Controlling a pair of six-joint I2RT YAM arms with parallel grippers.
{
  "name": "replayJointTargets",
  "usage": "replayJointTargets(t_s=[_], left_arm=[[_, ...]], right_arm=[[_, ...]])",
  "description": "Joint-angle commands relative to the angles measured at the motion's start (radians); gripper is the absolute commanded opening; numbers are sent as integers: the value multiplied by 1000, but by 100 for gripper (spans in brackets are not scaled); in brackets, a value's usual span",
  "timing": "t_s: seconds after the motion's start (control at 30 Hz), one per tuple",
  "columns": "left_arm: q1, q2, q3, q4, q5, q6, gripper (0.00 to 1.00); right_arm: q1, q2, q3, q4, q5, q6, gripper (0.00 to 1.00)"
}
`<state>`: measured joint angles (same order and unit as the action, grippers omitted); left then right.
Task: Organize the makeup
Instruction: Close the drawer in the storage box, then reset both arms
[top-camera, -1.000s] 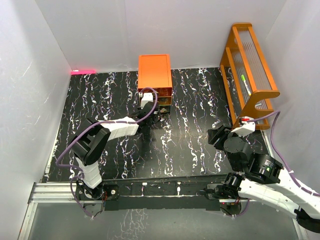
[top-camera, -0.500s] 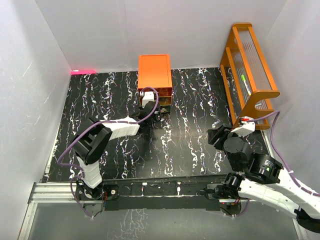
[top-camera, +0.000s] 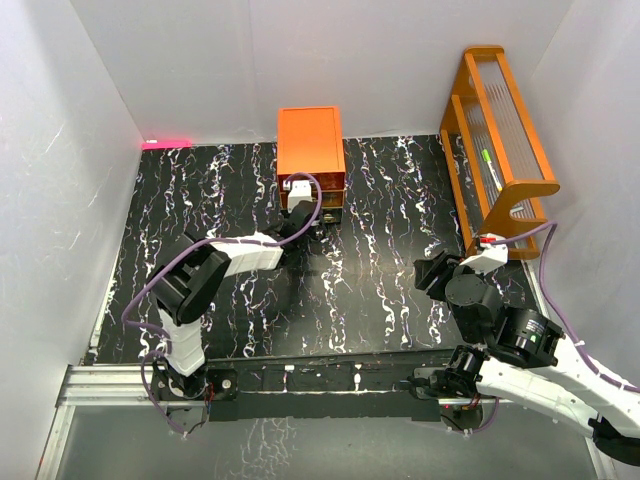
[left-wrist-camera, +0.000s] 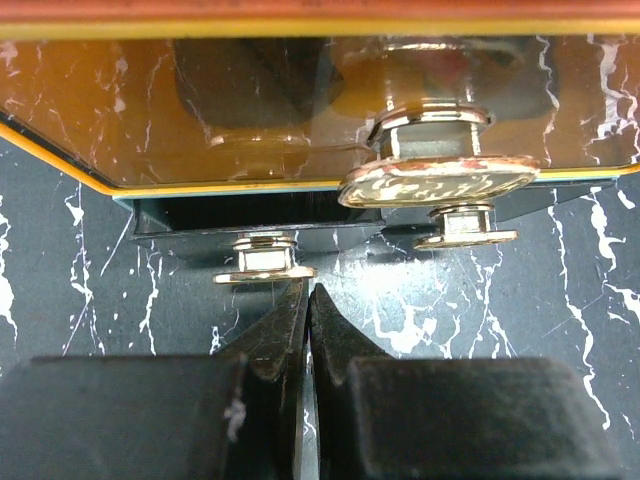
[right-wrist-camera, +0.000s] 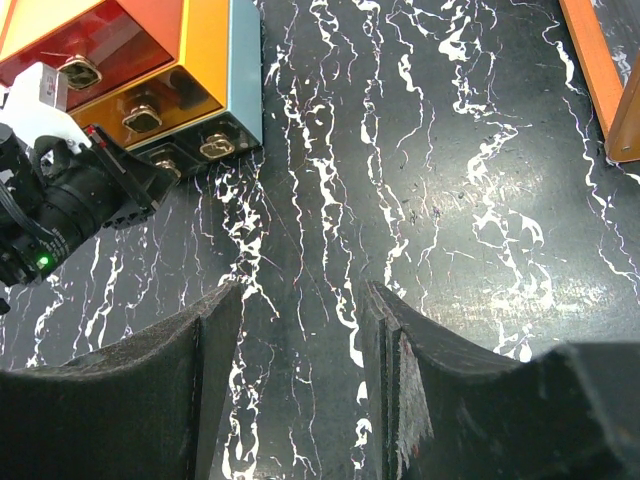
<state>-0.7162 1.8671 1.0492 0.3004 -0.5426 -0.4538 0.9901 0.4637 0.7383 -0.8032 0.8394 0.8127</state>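
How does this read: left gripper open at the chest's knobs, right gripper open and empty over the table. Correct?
One thing is wrong: the left gripper is shut, not open. The left wrist view shows its fingertips pressed together with nothing between them, close to a knob on the chest. The rest stands: the right gripper is open and empty over the table.

The drawer chest (top-camera: 310, 148) stands at the table's (top-camera: 200, 200) far edge, the rack (top-camera: 500, 130) well to its right.
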Motion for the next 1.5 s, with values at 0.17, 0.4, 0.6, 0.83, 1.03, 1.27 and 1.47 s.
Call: replayJointTargets(t_s=[0.17,0.4,0.6,0.83,1.03,1.27,1.47], left_arm=[[15,-3,55,51,-23,24,0],[14,-79,-4,76,-7,9,0],[4,-266,-88,58,32,-8,0],[-1,-636,-113,-177,120,-26,0],[22,-788,-3,-529,97,98,51],[84,-660,97,-875,62,168,69],[125,-832,-13,-754,105,176,70]], right_arm=[[-1,-4,3,44,21,-8,53],[-1,-5,3,45,20,-10,53],[-1,-5,2,53,10,-15,53],[-2,2,15,78,-20,-51,54],[-2,50,14,202,-64,-183,66],[-2,257,88,332,-154,-348,100],[-36,474,223,269,-310,-420,99]])
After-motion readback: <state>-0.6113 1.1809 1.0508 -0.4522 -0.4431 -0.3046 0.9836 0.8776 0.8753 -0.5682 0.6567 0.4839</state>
